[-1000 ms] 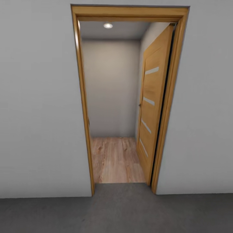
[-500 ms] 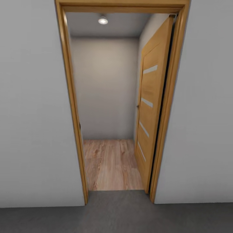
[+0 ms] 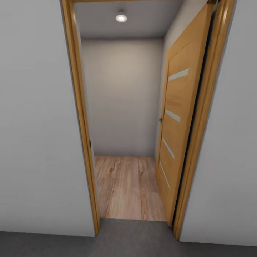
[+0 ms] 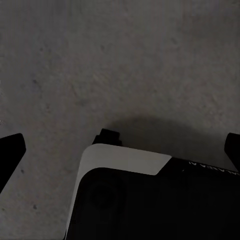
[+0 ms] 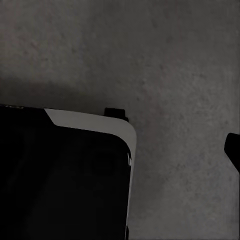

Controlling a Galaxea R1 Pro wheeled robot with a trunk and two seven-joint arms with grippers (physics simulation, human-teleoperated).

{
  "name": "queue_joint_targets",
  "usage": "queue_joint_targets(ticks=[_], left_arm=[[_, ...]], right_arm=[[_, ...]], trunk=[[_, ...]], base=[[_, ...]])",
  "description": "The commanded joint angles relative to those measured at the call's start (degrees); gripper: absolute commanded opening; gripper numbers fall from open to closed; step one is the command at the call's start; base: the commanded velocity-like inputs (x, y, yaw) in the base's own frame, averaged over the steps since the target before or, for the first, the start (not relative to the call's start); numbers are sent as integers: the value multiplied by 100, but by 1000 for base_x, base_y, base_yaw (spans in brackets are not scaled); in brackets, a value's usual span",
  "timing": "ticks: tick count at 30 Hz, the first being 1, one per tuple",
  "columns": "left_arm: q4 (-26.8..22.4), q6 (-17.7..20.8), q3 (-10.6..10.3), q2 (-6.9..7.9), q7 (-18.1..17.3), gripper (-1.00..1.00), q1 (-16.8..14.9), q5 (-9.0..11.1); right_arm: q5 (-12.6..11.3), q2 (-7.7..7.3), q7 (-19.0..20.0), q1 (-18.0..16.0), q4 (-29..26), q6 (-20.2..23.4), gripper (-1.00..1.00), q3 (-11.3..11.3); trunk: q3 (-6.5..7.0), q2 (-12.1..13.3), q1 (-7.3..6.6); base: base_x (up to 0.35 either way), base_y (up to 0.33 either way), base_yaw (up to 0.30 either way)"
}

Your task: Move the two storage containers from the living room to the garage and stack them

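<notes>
The two storage containers are out of view, and so is the living room. The dark grey concrete floor [image 3: 128,239] of the garage runs under me. In the left wrist view my left gripper [image 4: 122,150] hangs open over that floor [image 4: 125,60], its dark fingertips [image 4: 11,150] far apart with nothing between them. In the right wrist view my right gripper [image 5: 120,150] also points down at the floor [image 5: 165,50]. One fingertip [image 5: 233,150] shows at the picture's edge and nothing is held.
An orange wooden door frame [image 3: 80,117] stands straight ahead in the grey wall [image 3: 35,125]. Its door [image 3: 180,117] is swung open against the hallway's right side. Beyond lies pale wood plank flooring [image 3: 128,189] and a grey end wall. My black and white base [image 4: 150,200] shows below both wrists.
The whole head view has shifted: the doorway looms larger and its top has left the picture, so the camera has come closer. Nothing in the scene has moved.
</notes>
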Motion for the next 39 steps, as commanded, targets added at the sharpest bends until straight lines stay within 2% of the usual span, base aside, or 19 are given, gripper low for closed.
queue_joint_targets(ticks=[1, 7, 24, 39], left_arm=[[-1, 0, 19, -2, 14, 100, -4, 29], [-1, 2, 19, -2, 14, 100, -4, 26], [-1, -7, 13, -2, 14, 100, -4, 21], [-1, -78, 10, -2, 14, 100, -4, 20]], right_arm=[[-55, 1, 6, -7, 17, -34, 100, 49], [-60, -5, 6, -7, 17, -34, 100, 49], [-55, -16, 17, -7, 17, -27, 100, 49], [-62, -14, 6, -7, 17, -34, 100, 49]], trunk=[[-8, -5, 4], [-8, -5, 4], [-8, -5, 4], [-8, -5, 4]], base=[[325, -1, 265], [325, 0, 165], [325, -61, 6], [267, -168, 0]])
